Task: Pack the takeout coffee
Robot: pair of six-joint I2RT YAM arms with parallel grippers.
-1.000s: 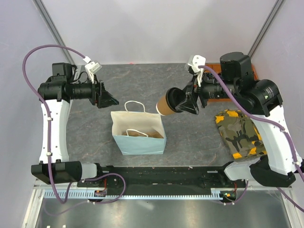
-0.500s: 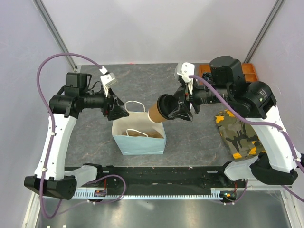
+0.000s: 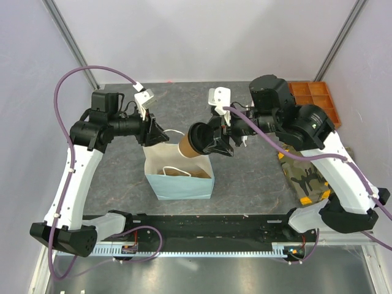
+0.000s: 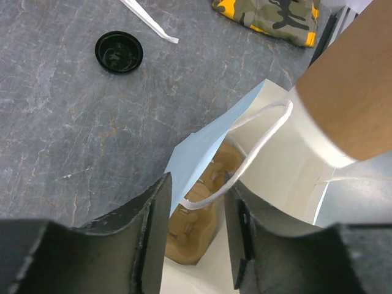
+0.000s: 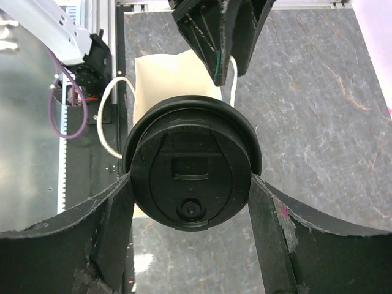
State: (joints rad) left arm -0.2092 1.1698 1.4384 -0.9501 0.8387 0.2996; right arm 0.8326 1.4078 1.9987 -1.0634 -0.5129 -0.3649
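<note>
The right pincer (image 3: 208,141) is clamped on the takeout coffee (image 3: 193,143), one finger on each side of the black lid. The cup hangs in the air, tipped almost onto its side. Its base points toward 7 o'clock, over the 1 o'clock corner of the light-blue paper bag (image 3: 180,184).

The left pincer (image 4: 199,187) sits at the bag's 11 o'clock corner. It has a narrow gap, with the rim and a white handle (image 4: 257,144) between its fingers. As far as the wrist view shows, neither is pinched.

**Risks**
- With the grip this close to the lid, a knock against the bag's wall could loosen the lid or twist the cup.
- At this tilt, any liquid inside would press against the lid.
- The cup's base could catch the rim or the loose handle and fold the mouth shut, because the paper is thin and nothing seems to be holding it firmly.
- The pulp carrier (image 4: 199,217) lies deep in the bag, so a slanted descent may miss its well.
- The two pincers are near each other and could collide.

**Surroundings**
- The desk (image 3: 245,177) is grey with a stone pattern.
- A camouflage cloth (image 3: 306,171) lies at the bag's 3 o'clock.
- An orange tray (image 3: 312,98) sits toward 1 o'clock.
- A spare black lid (image 4: 119,52) rests on the desk.
- The walls are pale and plain, with metal struts in the corners.
</note>
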